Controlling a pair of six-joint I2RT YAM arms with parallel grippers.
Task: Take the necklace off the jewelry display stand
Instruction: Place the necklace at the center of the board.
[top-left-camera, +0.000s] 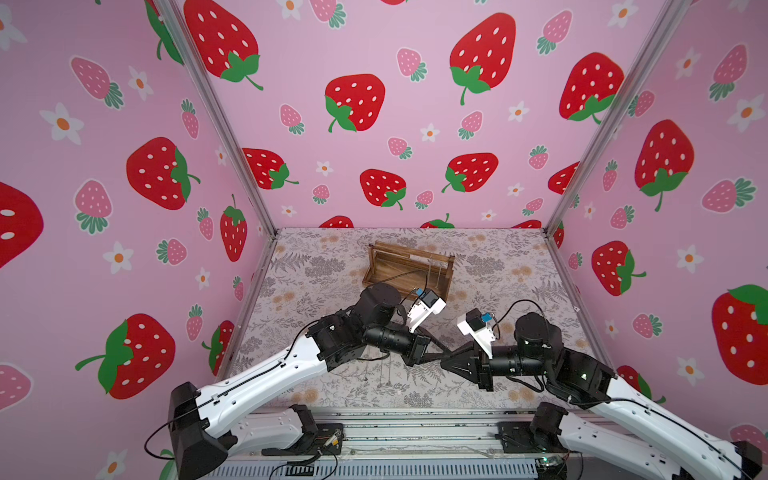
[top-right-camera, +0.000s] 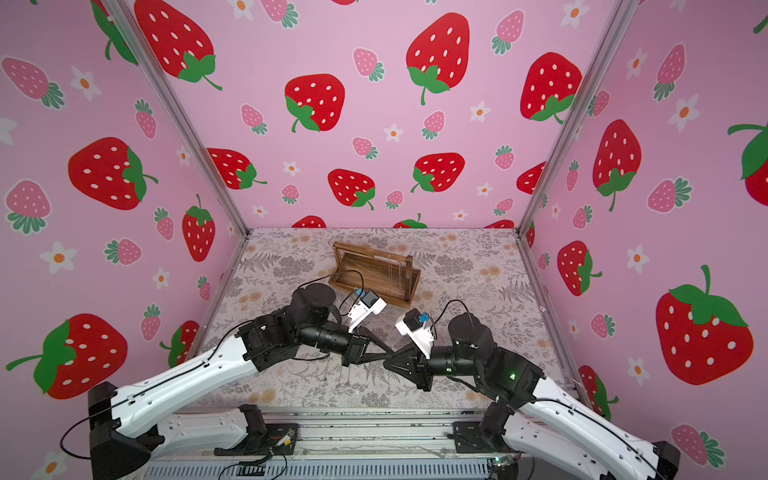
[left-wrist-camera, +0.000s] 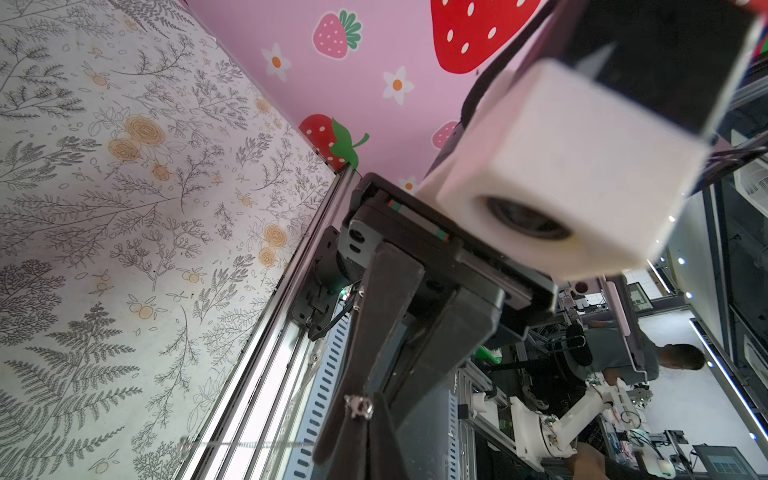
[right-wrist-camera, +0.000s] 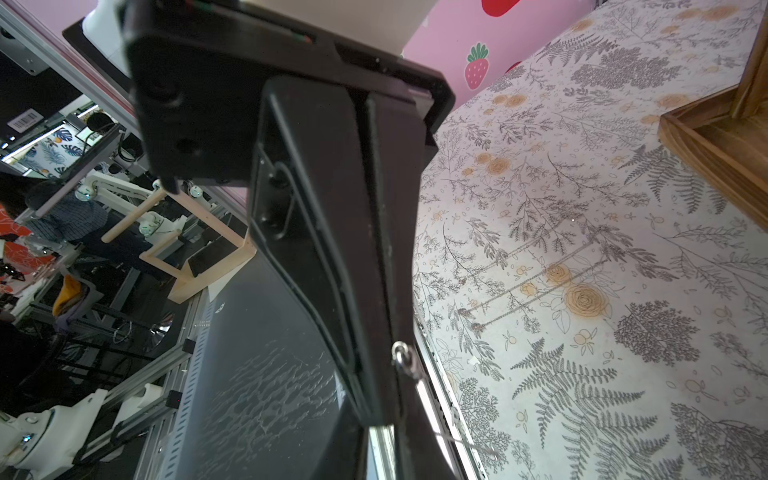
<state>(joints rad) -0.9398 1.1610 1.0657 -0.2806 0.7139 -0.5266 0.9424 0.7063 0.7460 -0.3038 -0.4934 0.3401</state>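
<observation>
Count: two arms, two grippers, one wooden stand.

Left gripper (top-left-camera: 451, 353): jaws closed, pinching one necklace (left-wrist-camera: 359, 406) by its silver clasp, near centre.

Right gripper (top-left-camera: 441, 366): tip to tip with the left at that clasp. Whether it grips cannot be told.

Stand (top-left-camera: 390, 272): far centre, upright, with thin hanging chains (top-left-camera: 434, 268) at its right end.

Loose chains (right-wrist-camera: 540, 282): lying on the table, count unclear.

Table (top-left-camera: 519, 266): grey fern-and-flower print.

Walls (top-left-camera: 374, 124): three, pink, strawberry-patterned.

Brown wooden rack-shaped jewelry display stand (top-left-camera: 409, 266); thin silver chain necklace (left-wrist-camera: 359, 407); pale flat table cover (top-left-camera: 311, 266) — grey ferns, orange blooms; pink panel walls (top-left-camera: 415, 104) — red strawberries, white flowers.
</observation>
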